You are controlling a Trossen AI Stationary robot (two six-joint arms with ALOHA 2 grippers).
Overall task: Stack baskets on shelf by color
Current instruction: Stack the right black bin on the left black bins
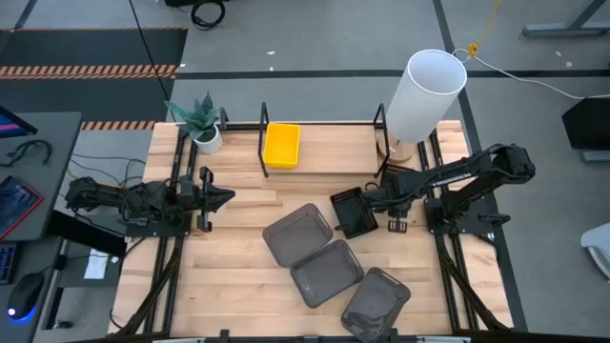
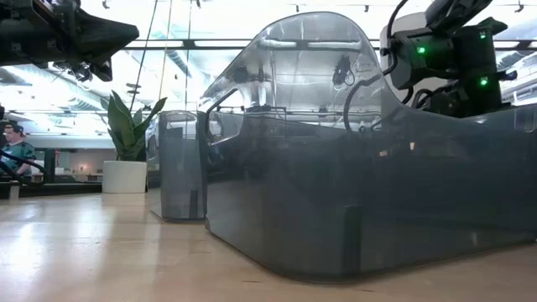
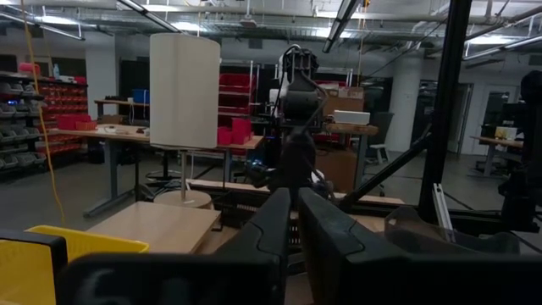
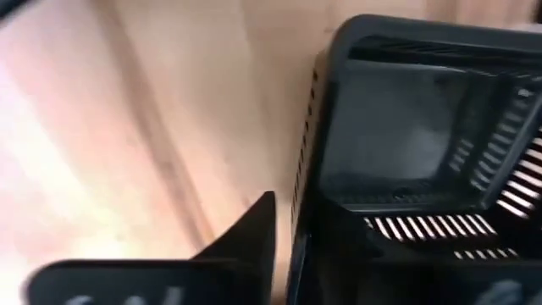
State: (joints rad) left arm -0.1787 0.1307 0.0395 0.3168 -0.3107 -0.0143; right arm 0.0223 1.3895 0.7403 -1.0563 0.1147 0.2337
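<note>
A black mesh basket [image 1: 351, 211] sits right of the table's middle, with my right gripper [image 1: 370, 202] closing at its right side. The right wrist view looks into this black mesh basket [image 4: 406, 144]. Three dark grey baskets [image 1: 326, 272] lie flat in a slanting row toward the near edge. The nearest grey basket [image 2: 361, 193] fills the low view. A yellow basket sits in the left bay of the wire shelf [image 1: 381, 124] at the far edge. My left gripper [image 1: 224, 197] hovers shut over the table's left part, touching nothing; its fingers [image 3: 292, 229] stand together. My right gripper is closing at the black mesh basket's side wall [image 4: 303, 212]. It reaches in from the table's right, slanting down. Whether the basket is lifted clear or rests on the table, I cannot tell.
A tall white cylinder [image 1: 424, 93] stands at the shelf's right end, close to my right arm. A potted plant [image 1: 202, 124] stands at the far left corner. Something dark and mesh-like [image 1: 400, 176] lies under my right arm near the shelf. Bare wood [image 1: 238, 257] lies left of the grey baskets.
</note>
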